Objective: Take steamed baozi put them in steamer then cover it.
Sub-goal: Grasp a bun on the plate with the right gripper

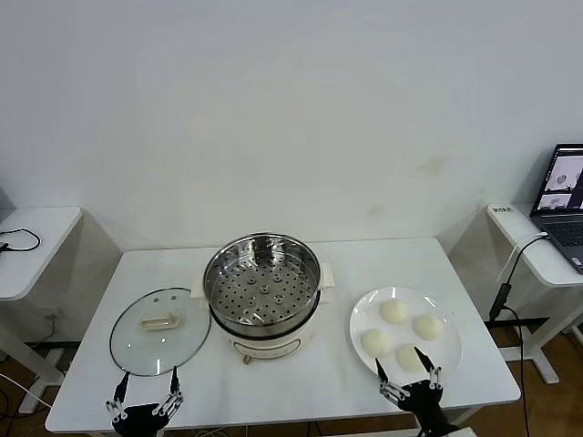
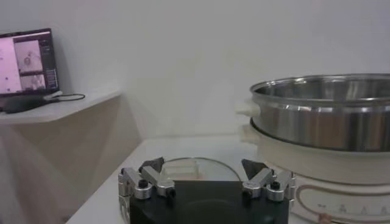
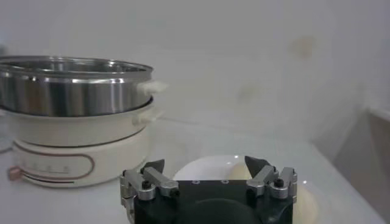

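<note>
A white bench (image 1: pixel 301 382) carries everything, with the steamer (image 1: pixel 262 289) at its middle as the landmark. Left of the steamer lies the cover (image 1: pixel 160 330), flat, handle up, its rim close to the steamer's base. Nearer the robot than the cover, the left pincer (image 1: pixel 146 399) hangs open and empty. Right of the steamer, four baozi (image 1: pixel 394 311) sit on a plate (image 1: pixel 360 320). The right pincer (image 1: pixel 407 377) stands open and empty just over the plate's near edge.

The baozi look soft, light and easily dented, so a gentle hold across the sides seems wise. The cover is glass, likely heavy and breakable; its handle is the place to take it. Both arms are cut off at the frame edge.
</note>
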You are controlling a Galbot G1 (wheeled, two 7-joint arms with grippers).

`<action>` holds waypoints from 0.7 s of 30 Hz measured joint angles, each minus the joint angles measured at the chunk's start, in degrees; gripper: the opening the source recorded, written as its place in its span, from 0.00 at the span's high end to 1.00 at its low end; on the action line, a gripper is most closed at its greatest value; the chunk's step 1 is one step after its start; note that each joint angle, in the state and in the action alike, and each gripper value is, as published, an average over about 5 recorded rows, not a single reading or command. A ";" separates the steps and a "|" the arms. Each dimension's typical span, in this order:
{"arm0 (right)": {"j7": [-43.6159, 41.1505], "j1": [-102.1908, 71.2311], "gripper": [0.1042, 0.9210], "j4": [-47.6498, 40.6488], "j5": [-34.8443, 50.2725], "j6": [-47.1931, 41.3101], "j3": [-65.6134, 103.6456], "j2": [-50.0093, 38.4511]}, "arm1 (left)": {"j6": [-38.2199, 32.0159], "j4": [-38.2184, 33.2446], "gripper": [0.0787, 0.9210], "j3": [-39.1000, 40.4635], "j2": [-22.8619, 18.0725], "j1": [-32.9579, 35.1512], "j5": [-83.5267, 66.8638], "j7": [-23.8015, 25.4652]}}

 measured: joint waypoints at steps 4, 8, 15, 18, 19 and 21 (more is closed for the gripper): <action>-0.06 1.39 0.12 -0.52 -3.69 -0.40 1.36 -1.48 | 0.80 -0.45 0.12 -0.03 0.39 -0.56 0.89 0.19; -1.22 4.04 0.12 -1.61 -9.63 -1.49 3.61 -4.90 | 2.08 -1.21 0.12 -0.04 0.88 -1.03 2.87 0.65; -6.67 11.55 0.12 -5.75 -19.52 -3.25 5.36 -14.02 | 3.57 -2.70 0.12 0.45 0.46 -0.85 7.63 2.38; -10.17 15.55 0.12 -8.11 -21.91 -3.68 4.85 -18.61 | 3.73 -3.32 0.12 0.59 0.07 -0.51 9.83 2.98; -11.42 16.98 0.12 -8.94 -22.46 -3.81 4.44 -20.23 | 3.77 -3.52 0.12 0.60 -0.07 -0.41 10.53 3.12; -13.98 20.03 0.12 -10.67 -23.18 -4.10 3.28 -23.55 | 3.83 -3.91 0.12 0.60 -0.32 -0.25 11.83 3.27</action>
